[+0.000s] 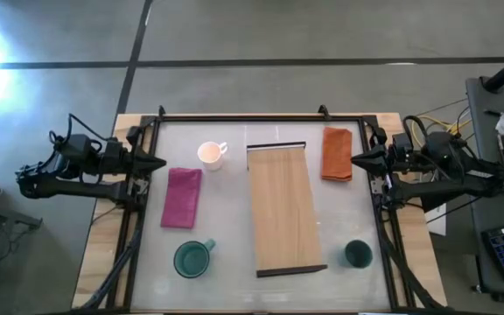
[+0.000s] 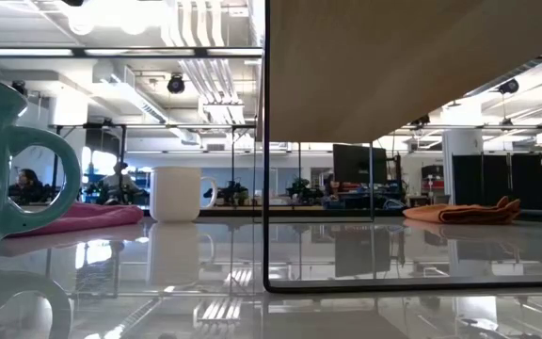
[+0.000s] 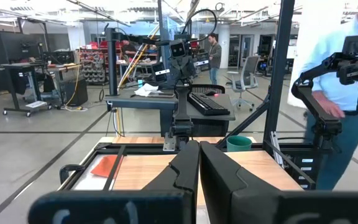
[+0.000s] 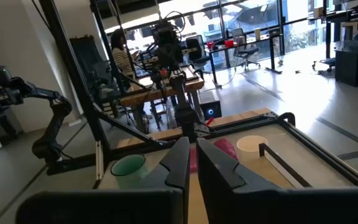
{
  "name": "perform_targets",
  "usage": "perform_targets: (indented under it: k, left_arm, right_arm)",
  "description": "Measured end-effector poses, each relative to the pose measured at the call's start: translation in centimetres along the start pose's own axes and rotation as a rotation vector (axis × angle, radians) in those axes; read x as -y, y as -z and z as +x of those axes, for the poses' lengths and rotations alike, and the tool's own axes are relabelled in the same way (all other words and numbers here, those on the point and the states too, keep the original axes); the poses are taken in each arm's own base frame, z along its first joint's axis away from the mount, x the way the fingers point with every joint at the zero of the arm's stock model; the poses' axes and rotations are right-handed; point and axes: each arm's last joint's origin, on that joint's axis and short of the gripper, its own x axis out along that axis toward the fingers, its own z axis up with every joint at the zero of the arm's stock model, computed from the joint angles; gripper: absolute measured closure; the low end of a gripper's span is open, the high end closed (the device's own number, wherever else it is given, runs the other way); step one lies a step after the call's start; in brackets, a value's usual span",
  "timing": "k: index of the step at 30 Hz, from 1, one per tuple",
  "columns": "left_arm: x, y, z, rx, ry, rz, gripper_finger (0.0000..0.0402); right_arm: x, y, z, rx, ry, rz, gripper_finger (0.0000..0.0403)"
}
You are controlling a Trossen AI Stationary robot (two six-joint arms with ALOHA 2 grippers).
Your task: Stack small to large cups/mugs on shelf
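Note:
The light-wood shelf stands in the table's middle, with black rails at its far and near ends. The small white mug stands far left of it, beside a magenta cloth. The teal-green mug stands at the near left. The small dark green cup stands near right of the shelf. My left gripper waits shut at the table's left edge, touching nothing. My right gripper waits shut at the right edge, touching nothing.
A magenta cloth lies left of the shelf and an orange cloth lies at its far right. A black frame runs around the table. A person stands beyond the table's right side in the left wrist view.

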Motion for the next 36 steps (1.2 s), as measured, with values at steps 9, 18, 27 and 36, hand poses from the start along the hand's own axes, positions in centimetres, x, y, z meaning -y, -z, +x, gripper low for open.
perform_targets:
  k: [9,18,27,36]
  left_arm:
    - [0.0,0.0,0.0,0.0,0.0,0.0,0.0402]
    - [0.0,0.0,0.0,0.0,0.0,0.0,0.0402]
    - [0.0,0.0,0.0,0.0,0.0,0.0,0.0402]
    - [0.0,0.0,0.0,0.0,0.0,0.0,0.0402]
  right_arm:
    - [0.0,0.0,0.0,0.0,0.001,0.0,0.038]
    - [0.0,0.0,0.0,0.004,0.0,0.0,0.038]
    - [-0.1,-0.4,0.0,0.041,-0.01,0.023,0.038]
    - [-0.4,-1.9,1.3,0.176,-0.061,0.245,0.038]
